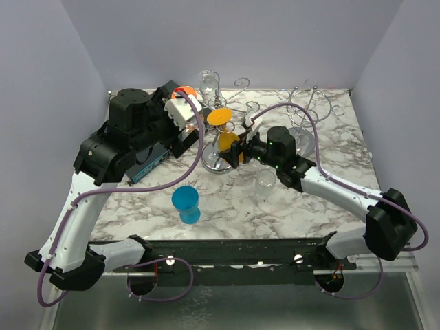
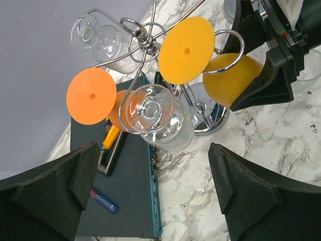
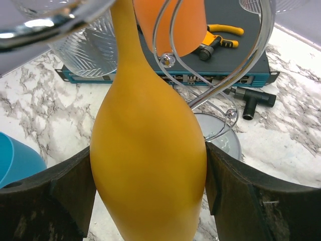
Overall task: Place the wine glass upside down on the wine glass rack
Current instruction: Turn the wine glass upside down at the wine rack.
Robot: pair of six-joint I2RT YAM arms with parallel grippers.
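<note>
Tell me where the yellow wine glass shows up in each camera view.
Top external: the yellow wine glass is just left of centre, upside down at the rack, with the right hand on its bowl.
Left wrist: upper right, with its foot disc uppermost.
Right wrist: fills the centre, between the fingers.
Shared landmark: the rack's round chrome base.

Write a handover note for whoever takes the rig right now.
Left gripper: open, empty, above the wine glass rack.
Right gripper: closed on the yellow wine glass, inverted, foot up at a rack loop; seating unclear.
Done: orange wine glass and clear wine glass hang inverted.
Left: seat the stem, release, withdraw.
</note>
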